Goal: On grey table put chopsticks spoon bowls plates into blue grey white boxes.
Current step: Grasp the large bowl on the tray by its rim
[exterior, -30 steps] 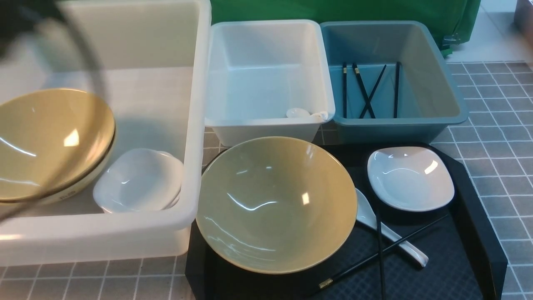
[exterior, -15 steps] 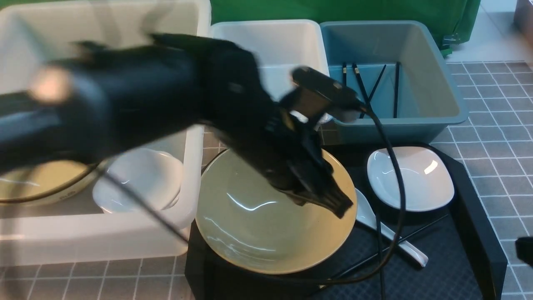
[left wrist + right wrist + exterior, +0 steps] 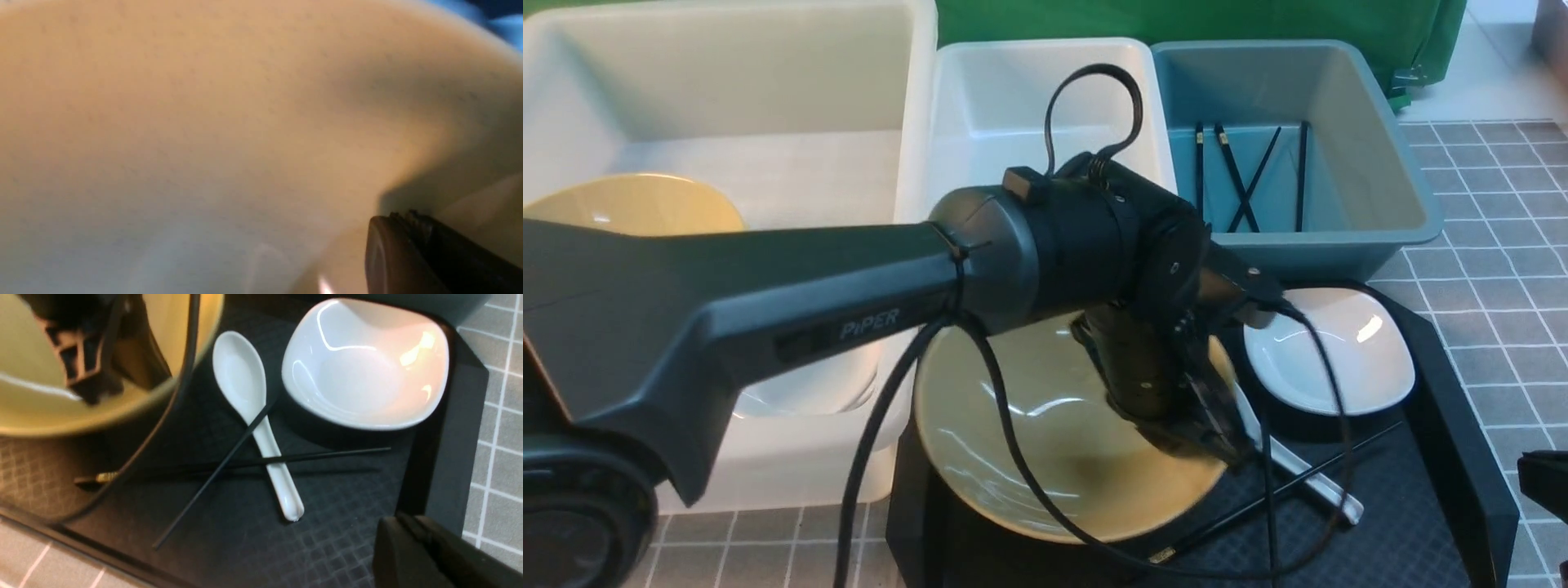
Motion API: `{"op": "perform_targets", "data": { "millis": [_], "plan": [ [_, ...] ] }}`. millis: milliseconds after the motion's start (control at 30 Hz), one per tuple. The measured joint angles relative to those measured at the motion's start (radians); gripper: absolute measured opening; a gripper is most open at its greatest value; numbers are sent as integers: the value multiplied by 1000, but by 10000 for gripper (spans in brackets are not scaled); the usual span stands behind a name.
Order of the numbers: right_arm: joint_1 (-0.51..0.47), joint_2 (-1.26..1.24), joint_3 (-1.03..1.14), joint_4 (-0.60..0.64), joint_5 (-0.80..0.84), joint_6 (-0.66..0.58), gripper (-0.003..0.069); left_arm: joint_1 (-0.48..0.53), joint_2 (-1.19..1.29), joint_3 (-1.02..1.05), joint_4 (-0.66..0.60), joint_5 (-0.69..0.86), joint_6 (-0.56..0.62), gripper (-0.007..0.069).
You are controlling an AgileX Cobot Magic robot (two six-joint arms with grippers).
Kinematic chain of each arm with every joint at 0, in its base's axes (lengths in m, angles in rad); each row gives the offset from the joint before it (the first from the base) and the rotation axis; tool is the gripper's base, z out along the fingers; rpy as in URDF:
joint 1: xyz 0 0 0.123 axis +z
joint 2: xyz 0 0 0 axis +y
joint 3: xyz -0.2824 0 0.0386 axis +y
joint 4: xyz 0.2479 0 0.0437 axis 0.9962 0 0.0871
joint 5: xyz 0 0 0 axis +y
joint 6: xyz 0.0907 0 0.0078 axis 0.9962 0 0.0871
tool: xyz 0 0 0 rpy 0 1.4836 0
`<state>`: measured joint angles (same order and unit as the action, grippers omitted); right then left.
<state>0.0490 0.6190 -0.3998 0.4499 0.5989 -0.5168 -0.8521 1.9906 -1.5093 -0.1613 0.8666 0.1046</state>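
Observation:
A wide olive-yellow bowl (image 3: pixel 1029 457) sits on the black tray. My left gripper (image 3: pixel 1227 453) is shut and points down inside it near its right rim, holding nothing. The left wrist view shows only that bowl's inside (image 3: pixel 204 122) and the closed tips (image 3: pixel 392 222). Beside the bowl lie the white spoon (image 3: pixel 261 428), two crossed chopsticks (image 3: pixel 286 459) and a white plate (image 3: pixel 363 363). My right gripper (image 3: pixel 404 522) is shut and empty, above the tray's right edge. A second bowl (image 3: pixel 637 204) lies in the large whitish box (image 3: pixel 727 98). More chopsticks (image 3: pixel 1241 175) lie in the blue-grey box (image 3: pixel 1380 163).
The white box (image 3: pixel 980 122) stands between the other two. My left arm's forearm spans the large box's front and hides much of its contents. The black tray (image 3: pixel 1445 506) has a raised rim. Grey tiled table (image 3: pixel 1486 269) shows to the right.
My left arm has swung in from the left across the large box and come down into the bowl on the tray. The right gripper has appeared at the front view's right edge.

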Motion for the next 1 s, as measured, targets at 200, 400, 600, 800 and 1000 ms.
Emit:
{"op": "perform_targets", "data": {
  "millis": [200, 400, 600, 800, 1000],
  "plan": [
    [0, 0, 0, 2, -10, 0, 43, -29, -5, -10, -194, -42, 147, -8],
    [0, 0, 0, 2, -11, 0, 43, 68, -74, -79, -153, 51, 109, 13],
    [0, 0, 0, 3, -11, 0, 43, 183, -126, -105, -44, 144, 73, 173],
    [0, 0, 0, 3, -14, 0, 43, 211, -76, -89, 94, 149, 18, 447],
    [0, 0, 0, 3, -15, 0, 45, 211, -22, -89, 186, 147, -19, 527]
  ]
}}
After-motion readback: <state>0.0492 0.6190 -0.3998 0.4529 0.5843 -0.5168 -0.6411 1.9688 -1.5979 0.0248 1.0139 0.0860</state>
